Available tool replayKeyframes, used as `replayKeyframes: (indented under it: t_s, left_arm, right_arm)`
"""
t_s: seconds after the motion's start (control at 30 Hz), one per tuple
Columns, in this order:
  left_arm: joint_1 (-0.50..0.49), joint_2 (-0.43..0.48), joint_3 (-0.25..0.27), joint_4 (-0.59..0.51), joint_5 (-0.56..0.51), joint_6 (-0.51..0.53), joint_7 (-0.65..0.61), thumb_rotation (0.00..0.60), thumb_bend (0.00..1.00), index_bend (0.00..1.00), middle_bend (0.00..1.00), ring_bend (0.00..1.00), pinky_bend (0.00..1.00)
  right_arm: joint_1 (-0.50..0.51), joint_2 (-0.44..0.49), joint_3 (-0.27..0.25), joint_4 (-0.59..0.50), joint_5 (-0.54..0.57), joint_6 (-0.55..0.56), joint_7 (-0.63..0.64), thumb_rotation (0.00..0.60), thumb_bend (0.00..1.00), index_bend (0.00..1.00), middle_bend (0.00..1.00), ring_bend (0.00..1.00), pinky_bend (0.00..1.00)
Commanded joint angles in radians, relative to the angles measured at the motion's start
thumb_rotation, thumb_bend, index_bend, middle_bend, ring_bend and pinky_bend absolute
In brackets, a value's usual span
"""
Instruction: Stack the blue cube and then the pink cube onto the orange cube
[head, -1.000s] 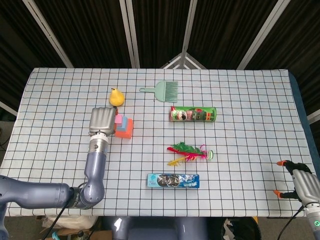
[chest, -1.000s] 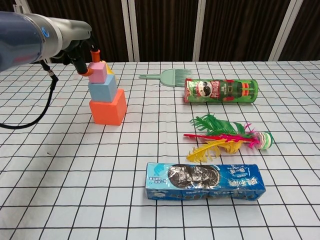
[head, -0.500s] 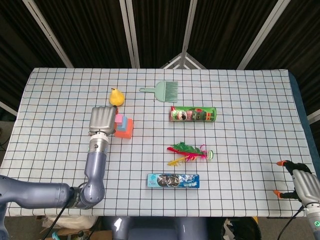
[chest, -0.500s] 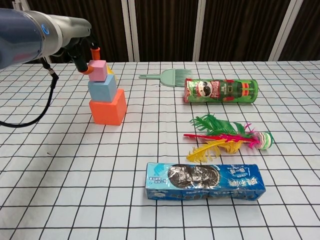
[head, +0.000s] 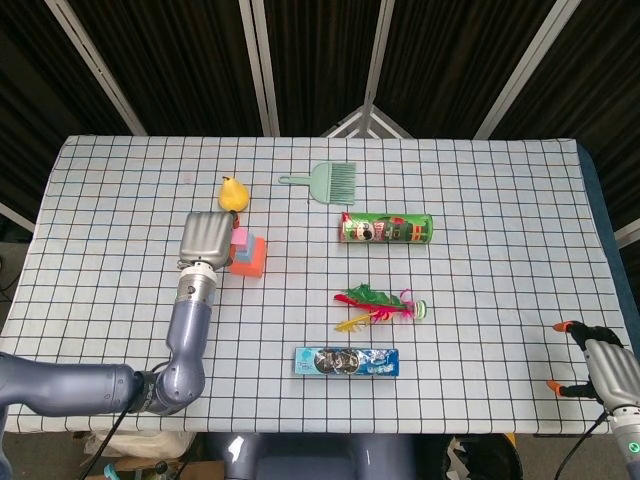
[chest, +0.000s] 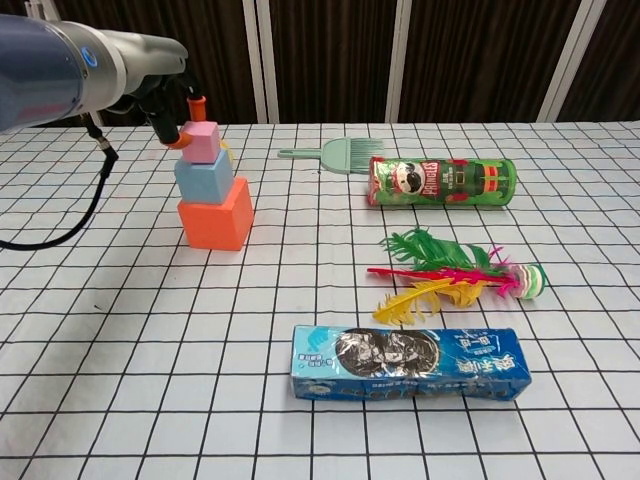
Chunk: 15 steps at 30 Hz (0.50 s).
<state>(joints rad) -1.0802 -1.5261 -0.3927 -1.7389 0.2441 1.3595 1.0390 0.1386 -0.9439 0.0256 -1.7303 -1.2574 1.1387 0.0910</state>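
Observation:
The orange cube (chest: 215, 225) stands on the checkered cloth at the left, with the blue cube (chest: 203, 180) on top of it. The pink cube (chest: 201, 143) rests slightly tilted on the blue cube. My left hand (chest: 160, 90) is at the pink cube's left side and pinches it, with one orange fingertip (chest: 195, 103) above it and another at its lower left edge. From the head view, the left hand (head: 205, 240) covers part of the stack; the pink cube (head: 240, 238) and orange cube (head: 252, 258) show beside it. My right hand (head: 600, 365) hangs over the table's near right corner, fingers apart and empty.
A yellow pear (head: 233, 193) sits just behind the stack. A green brush (chest: 345, 153) and a lying green chip can (chest: 442, 181) are at the middle back. A feather toy (chest: 450, 278) and a blue cookie box (chest: 410, 362) lie nearer the front.
The left hand and the pink cube have shifted slightly to the right together on top of the blue cube. The right hand has not moved.

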Motion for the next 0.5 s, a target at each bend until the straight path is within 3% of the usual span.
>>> replayKeyframes:
  t_s: [0.03, 0.5]
  left_arm:
    - [0.004, 0.012, 0.002, -0.012, 0.007, -0.014, -0.01, 0.6, 0.47, 0.44, 0.87, 0.75, 0.86]
    - [0.003, 0.048, 0.017, -0.03, -0.008, -0.028, -0.013, 0.6, 0.47, 0.44, 0.87, 0.75, 0.86]
  right_arm:
    - [0.0, 0.0, 0.0, -0.001, -0.001, 0.0, 0.0, 0.6, 0.17, 0.25, 0.2, 0.19, 0.1]
    - [0.001, 0.001, -0.001, -0.002, 0.0, -0.003, 0.0, 0.6, 0.17, 0.25, 0.2, 0.19, 0.1]
